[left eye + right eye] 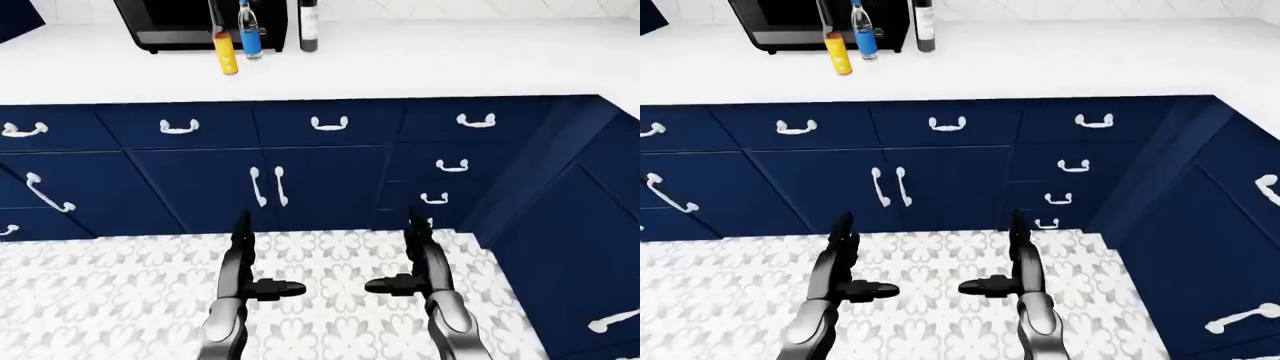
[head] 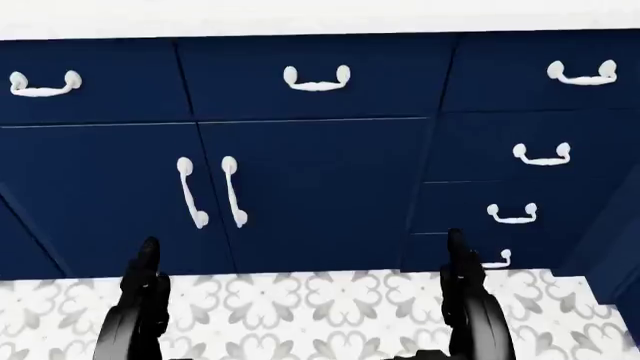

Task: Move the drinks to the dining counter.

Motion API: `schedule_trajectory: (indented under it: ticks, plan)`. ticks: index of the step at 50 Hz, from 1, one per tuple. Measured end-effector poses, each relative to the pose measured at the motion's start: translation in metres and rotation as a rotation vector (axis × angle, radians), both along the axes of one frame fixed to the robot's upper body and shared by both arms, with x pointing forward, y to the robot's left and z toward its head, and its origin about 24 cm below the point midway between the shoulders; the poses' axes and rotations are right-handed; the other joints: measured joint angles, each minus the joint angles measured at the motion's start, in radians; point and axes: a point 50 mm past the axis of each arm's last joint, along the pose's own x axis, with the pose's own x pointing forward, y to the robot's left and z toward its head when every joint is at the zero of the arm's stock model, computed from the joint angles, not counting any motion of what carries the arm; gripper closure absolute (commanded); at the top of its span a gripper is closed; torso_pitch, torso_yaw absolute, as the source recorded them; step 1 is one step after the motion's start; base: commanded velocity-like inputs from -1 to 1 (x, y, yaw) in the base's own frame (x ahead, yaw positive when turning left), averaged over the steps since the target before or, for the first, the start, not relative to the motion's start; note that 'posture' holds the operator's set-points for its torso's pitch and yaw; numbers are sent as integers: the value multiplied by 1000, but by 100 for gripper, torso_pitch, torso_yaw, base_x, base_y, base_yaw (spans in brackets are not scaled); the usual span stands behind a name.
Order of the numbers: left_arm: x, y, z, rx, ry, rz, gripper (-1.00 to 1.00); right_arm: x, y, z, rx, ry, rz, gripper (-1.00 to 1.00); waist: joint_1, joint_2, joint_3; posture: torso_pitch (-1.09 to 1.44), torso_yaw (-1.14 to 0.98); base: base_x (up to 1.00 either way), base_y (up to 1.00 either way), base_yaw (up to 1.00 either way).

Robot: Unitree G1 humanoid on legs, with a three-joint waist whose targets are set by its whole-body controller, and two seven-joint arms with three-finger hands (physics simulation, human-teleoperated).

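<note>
No text can be read anywhere; the labels on the far bottles (image 1: 250, 30) are too small and blurred to make out.

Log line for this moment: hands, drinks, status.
left hand open, empty | right hand open, empty | yellow bottle, blue bottle, dark bottle upright on white counter | none grasped yet

Your two arms are pale grey. Each forearm is a rounded grey-silver shell that narrows toward the wrist and turns black there. Your left hand (image 1: 262, 279) and right hand (image 1: 408, 276) are black throughout, each built of slim, jointed fingers: long segmented ones, plus a stubby thumb with a rounded tip. You have no visible cables, screws or markings at this size.
</note>
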Motion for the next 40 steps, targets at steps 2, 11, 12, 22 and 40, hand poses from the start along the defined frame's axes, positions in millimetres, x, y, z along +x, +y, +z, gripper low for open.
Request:
schedule_trajectory:
  ticks: [2, 11, 12, 22, 40]
  plan:
    - [-1, -1, 16, 3, -63, -9, -100, 3, -2, 12, -1, -59, -5, -100, 4, -4, -35, 0, 0, 0, 0, 0]
    - [2, -8, 26, 22, -98, -26, -100, 3, -5, 17, 12, -80, -26, -100, 8, -7, -52, 0, 0, 0, 0, 0]
    - [4, -9, 28, 24, -101, -25, -100, 3, -5, 20, 9, -81, -26, -100, 9, -6, -51, 0, 0, 0, 0, 0]
    - [16, -13, 99, 20, -252, -40, -100, 7, -3, 79, -28, -219, -9, -100, 9, -6, -77, 0, 0, 0, 0, 0]
    - [11, -6, 153, 48, -299, -10, -100, 1, 4, 123, 2, -328, 71, -100, 66, -1, -50, 0, 0, 0, 2, 72]
